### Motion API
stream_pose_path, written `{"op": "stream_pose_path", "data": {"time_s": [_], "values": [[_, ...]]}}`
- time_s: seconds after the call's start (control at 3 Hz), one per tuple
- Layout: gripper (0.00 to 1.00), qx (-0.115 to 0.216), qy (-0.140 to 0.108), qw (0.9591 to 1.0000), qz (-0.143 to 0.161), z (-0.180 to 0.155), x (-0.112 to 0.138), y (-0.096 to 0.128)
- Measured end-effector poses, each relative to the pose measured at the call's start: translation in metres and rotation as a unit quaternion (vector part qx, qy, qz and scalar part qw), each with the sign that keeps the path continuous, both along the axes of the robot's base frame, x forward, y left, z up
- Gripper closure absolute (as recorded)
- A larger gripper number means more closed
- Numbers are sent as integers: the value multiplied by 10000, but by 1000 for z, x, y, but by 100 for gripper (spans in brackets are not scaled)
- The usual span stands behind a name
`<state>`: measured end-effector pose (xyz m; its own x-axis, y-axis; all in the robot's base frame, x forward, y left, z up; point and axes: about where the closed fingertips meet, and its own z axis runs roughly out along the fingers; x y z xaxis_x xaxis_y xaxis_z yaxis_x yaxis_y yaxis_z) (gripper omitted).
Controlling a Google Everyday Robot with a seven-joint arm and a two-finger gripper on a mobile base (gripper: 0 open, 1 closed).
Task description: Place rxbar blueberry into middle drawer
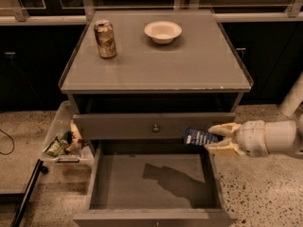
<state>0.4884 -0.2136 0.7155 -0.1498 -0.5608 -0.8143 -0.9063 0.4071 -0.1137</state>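
The rxbar blueberry is a small dark navy-blue bar with pale lettering. My gripper is shut on its right end and holds it level. It hangs above the right rear part of the middle drawer, in front of the drawer front with the round knob. The middle drawer is pulled out wide open, with a bare grey floor and the arm's shadow on it. My arm comes in from the right edge.
A tan drink can and a white bowl stand on the cabinet top. A clear bin with wrappers sits on the floor left of the cabinet. A black pole lies at lower left.
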Motion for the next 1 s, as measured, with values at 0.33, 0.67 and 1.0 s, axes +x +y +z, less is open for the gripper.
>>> {"op": "stream_pose_path", "data": {"time_s": [0.33, 0.67, 1.0], "values": [[100, 54, -79, 9998, 163, -45, 13, 11], [100, 33, -247, 9993, 294, -82, 27, 18], [100, -28, -220, 9991, 360, -120, 32, 26]]}}
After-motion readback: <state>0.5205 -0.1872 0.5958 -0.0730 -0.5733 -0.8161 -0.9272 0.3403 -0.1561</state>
